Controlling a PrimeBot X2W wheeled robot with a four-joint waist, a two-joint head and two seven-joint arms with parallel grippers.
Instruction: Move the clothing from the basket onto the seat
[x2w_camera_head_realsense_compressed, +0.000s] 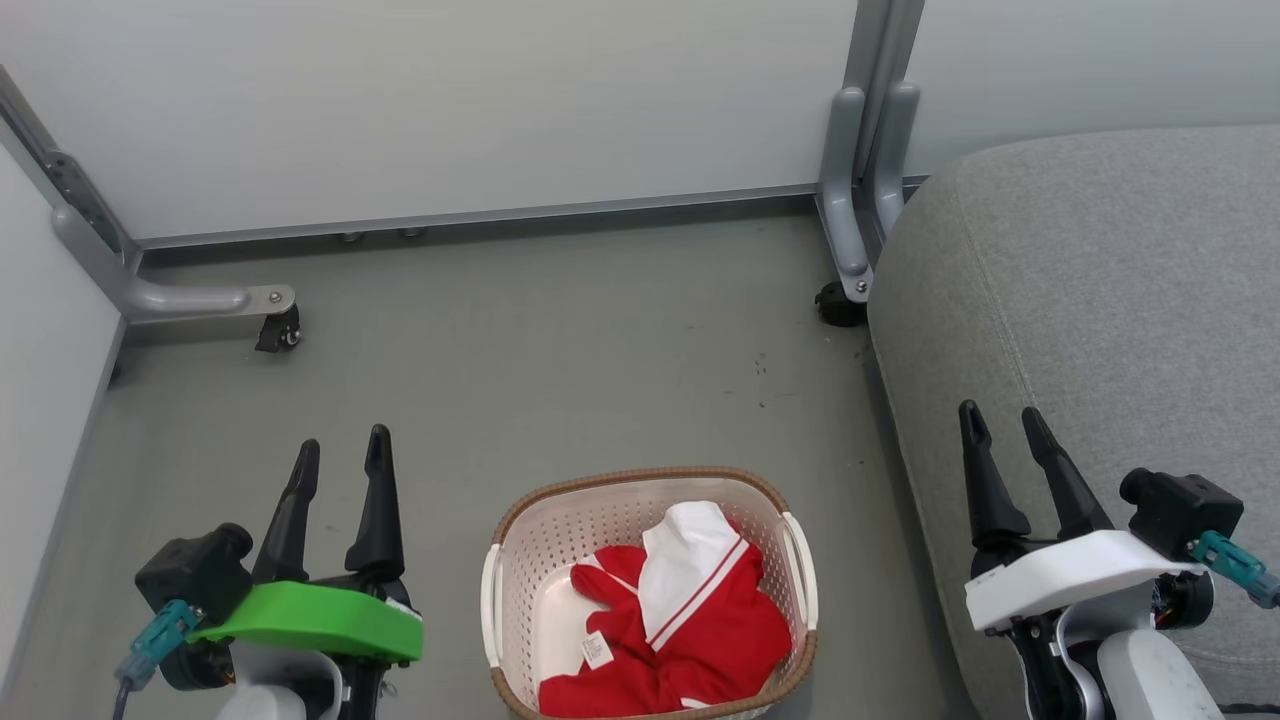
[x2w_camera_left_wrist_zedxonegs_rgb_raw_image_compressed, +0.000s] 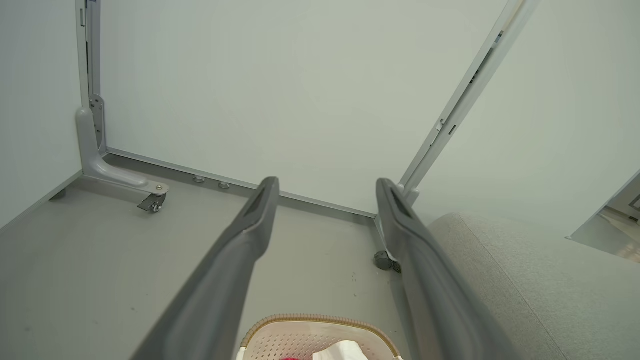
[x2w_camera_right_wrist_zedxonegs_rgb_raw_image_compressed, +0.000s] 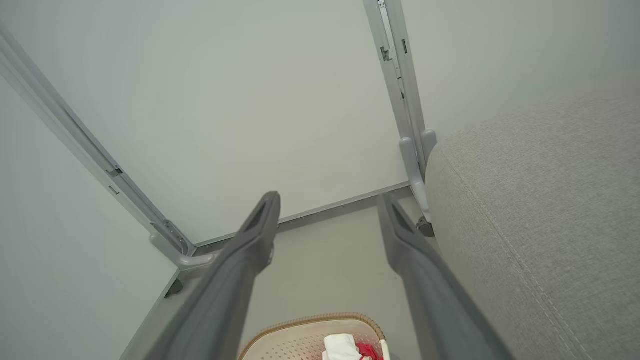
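The clothing (x2w_camera_head_realsense_compressed: 690, 620), red with a white panel, white stripes and a small white tag, lies bunched inside the basket (x2w_camera_head_realsense_compressed: 520, 560), a cream perforated tub with a brown rim on the floor between my arms. The grey seat (x2w_camera_head_realsense_compressed: 1100, 300) rises to the right of the basket. My left gripper (x2w_camera_head_realsense_compressed: 340, 455) stands open to the basket's left, nothing between its fingers. My right gripper (x2w_camera_head_realsense_compressed: 1000, 420) is open too, hovering over the seat's front left edge. The wrist views catch the basket rim (x2w_camera_left_wrist_zedxonegs_rgb_raw_image_compressed: 320, 320) (x2w_camera_right_wrist_zedxonegs_rgb_raw_image_compressed: 320, 322) and a scrap of clothing (x2w_camera_right_wrist_zedxonegs_rgb_raw_image_compressed: 345, 347) low between open fingers.
Pale partition panels close the back and left. Grey metal legs with casters stand on the floor at the left (x2w_camera_head_realsense_compressed: 275, 325) and beside the seat (x2w_camera_head_realsense_compressed: 845, 300). Grey floor (x2w_camera_head_realsense_compressed: 560, 360) stretches between the basket and the back panel.
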